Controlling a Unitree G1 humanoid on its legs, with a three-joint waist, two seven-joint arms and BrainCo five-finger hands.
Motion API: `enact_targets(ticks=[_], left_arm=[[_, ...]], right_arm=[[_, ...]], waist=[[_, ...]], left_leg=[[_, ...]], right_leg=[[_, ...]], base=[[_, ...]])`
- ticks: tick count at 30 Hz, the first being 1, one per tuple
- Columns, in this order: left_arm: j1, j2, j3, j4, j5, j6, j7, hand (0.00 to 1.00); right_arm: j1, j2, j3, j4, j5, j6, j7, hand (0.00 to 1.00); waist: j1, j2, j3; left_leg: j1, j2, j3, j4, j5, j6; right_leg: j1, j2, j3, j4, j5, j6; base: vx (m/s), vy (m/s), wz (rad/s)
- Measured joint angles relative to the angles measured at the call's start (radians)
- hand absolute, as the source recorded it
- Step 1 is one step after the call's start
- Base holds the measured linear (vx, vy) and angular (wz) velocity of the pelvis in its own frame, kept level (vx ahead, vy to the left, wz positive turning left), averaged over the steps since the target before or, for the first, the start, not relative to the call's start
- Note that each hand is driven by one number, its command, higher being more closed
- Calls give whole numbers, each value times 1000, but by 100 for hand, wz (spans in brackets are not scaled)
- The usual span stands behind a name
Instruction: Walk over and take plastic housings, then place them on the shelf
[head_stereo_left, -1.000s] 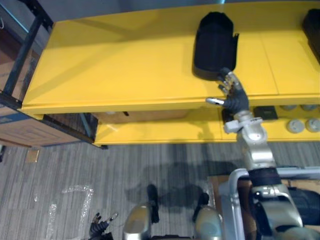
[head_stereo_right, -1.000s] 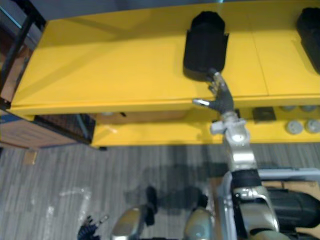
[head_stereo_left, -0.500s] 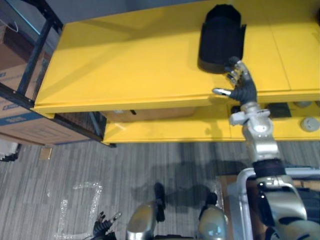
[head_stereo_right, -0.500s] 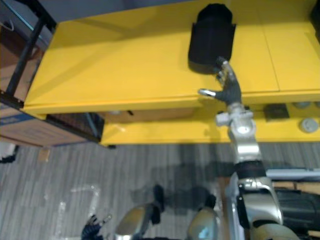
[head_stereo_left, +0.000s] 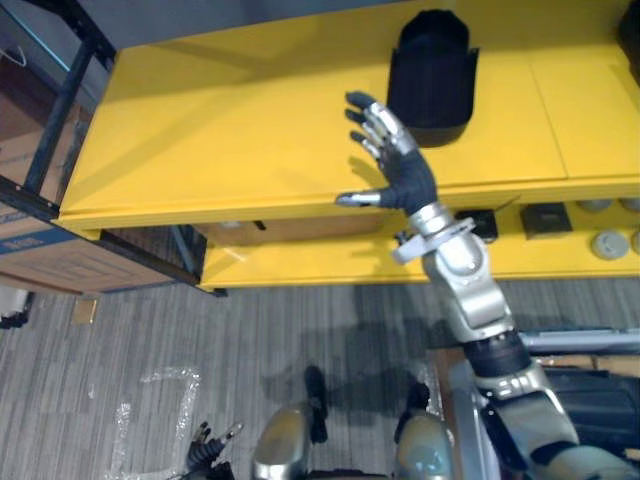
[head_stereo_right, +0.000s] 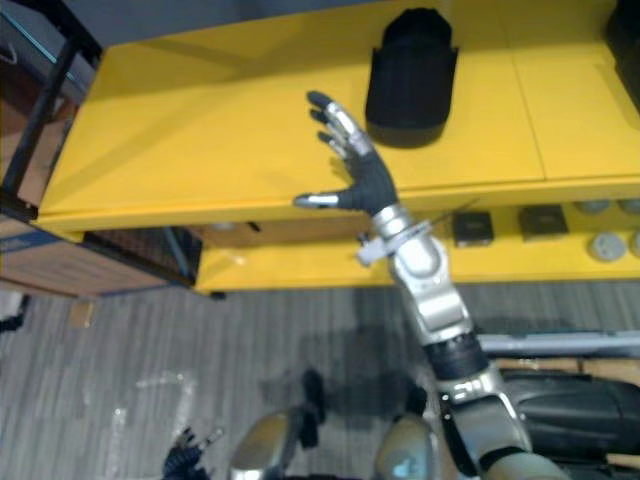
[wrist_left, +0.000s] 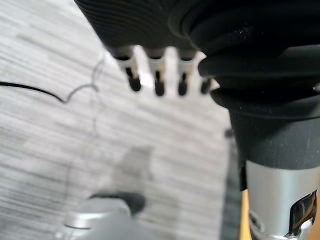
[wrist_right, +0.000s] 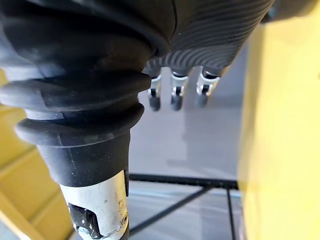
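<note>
A black plastic housing (head_stereo_left: 432, 75) lies flat on the yellow shelf top (head_stereo_left: 230, 130). My right hand (head_stereo_left: 403, 178) hovers to its left, apart from it, open with spread fingers and nothing in it. In the right wrist view its fingers (wrist_right: 173, 96) point out straight beside the yellow shelf (wrist_right: 285, 125). A second black housing (head_stereo_right: 624, 35) shows at the shelf's far right edge. My left hand (head_stereo_left: 205, 452) hangs low over the floor; in the left wrist view its fingers (wrist_left: 157, 82) are straight and empty.
The lower yellow shelf (head_stereo_left: 320, 262) carries small black boxes (head_stereo_left: 548, 217) and grey round parts (head_stereo_left: 607, 243) at the right. A black rack frame (head_stereo_left: 55, 120) and a cardboard box (head_stereo_left: 30, 255) stand at the left. Grey striped carpet (head_stereo_left: 150, 340) lies in front.
My right hand has moved away from the housing's base and swung left and up, its fingers still spread. The housing stays on the shelf. The camera has shifted slightly.
</note>
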Motion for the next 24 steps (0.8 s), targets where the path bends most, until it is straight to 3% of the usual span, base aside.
enact_targets(ticks=[5,11,17,24], left_arm=[[-8,-7,-16,-1,0,0,3,0],[-12,-22,-48,-1,-6,0,5,0],[-12,-47,-70,-2,-10,-1,5,0],[-12,-49,-92,-3,-9,0,2,0]], right_arm=[[-75,80,36,210,-58,54,-138,0],[-200,136,33,394,-94,54,-295,0],[-264,145,32,469,-114,64,-385,0],[-306,148,-19,529,-155,79,-498,0]], waist=[[16,0,0],[39,18,9],[48,60,21],[55,65,20]], left_leg=[[-1,0,-2,0,1,-1],[-5,-7,-18,1,1,-1],[-9,-19,-33,0,4,2],[-26,-29,-49,2,8,4]], right_leg=[[-1,0,-2,3,-1,-1],[6,-7,-17,4,-2,-1],[5,-23,-33,24,-16,2],[-8,-34,-40,36,-20,3]], base=[[0,0,0],[1,-3,7],[3,-5,10],[13,-5,6]])
